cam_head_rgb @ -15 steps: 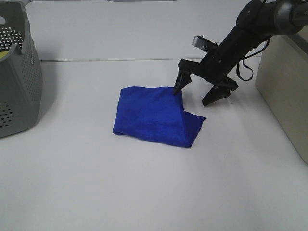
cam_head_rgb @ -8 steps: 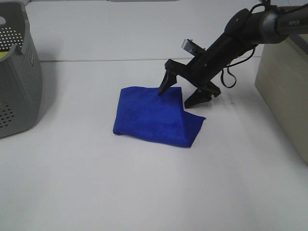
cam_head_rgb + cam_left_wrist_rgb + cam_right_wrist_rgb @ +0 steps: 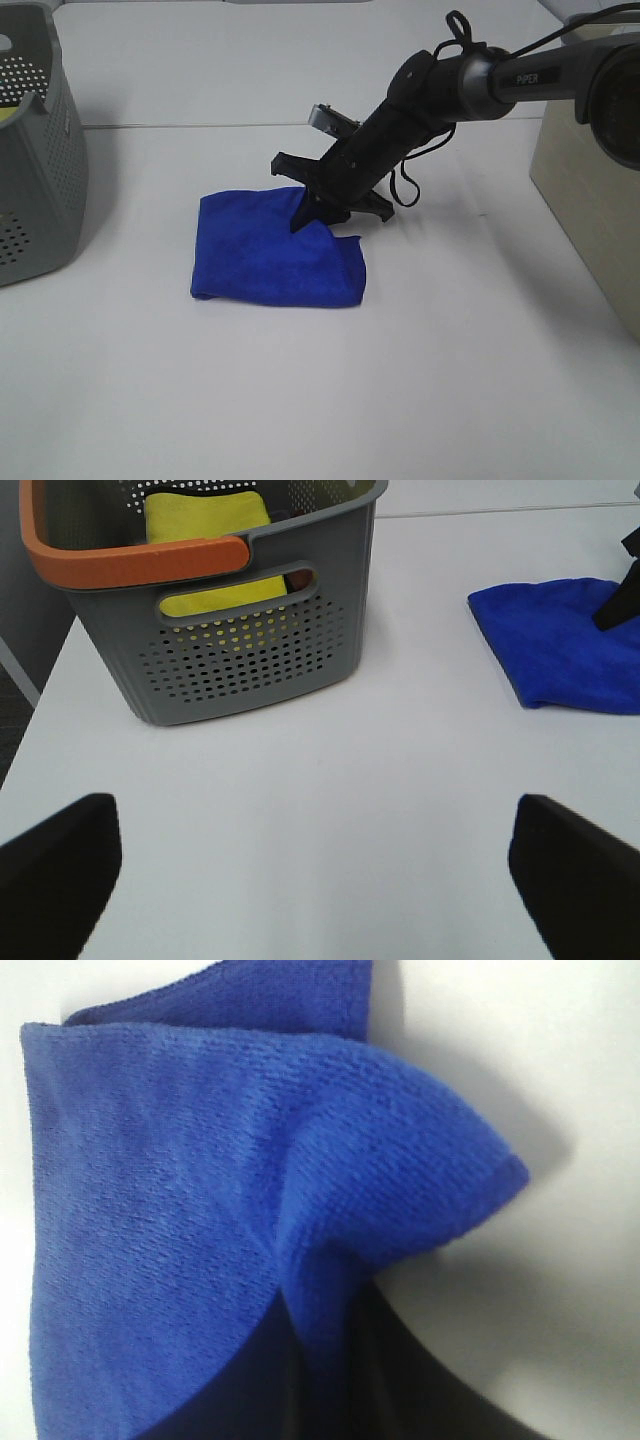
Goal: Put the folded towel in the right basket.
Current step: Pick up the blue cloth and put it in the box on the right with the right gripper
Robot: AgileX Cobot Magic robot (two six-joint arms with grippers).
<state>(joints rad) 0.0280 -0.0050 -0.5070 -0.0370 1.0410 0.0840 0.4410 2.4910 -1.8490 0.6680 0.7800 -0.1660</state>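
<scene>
Towel (image 3: 270, 258) lies on the table (image 3: 300, 400), well apart from the right basket (image 3: 590, 190). Your head view shows the right gripper (image 3: 312, 212) pinching its raised fold. Only the left wrist view shows the left gripper (image 3: 320, 880), jaws spread wide.

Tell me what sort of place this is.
Probably a robot-manipulation test bench, not a home. There is a bare white tabletop, a black robot arm reaching to a royal-blue folded microfibre towel, and a grey perforated plastic basket that looks staged as a sorting prop.
</scene>
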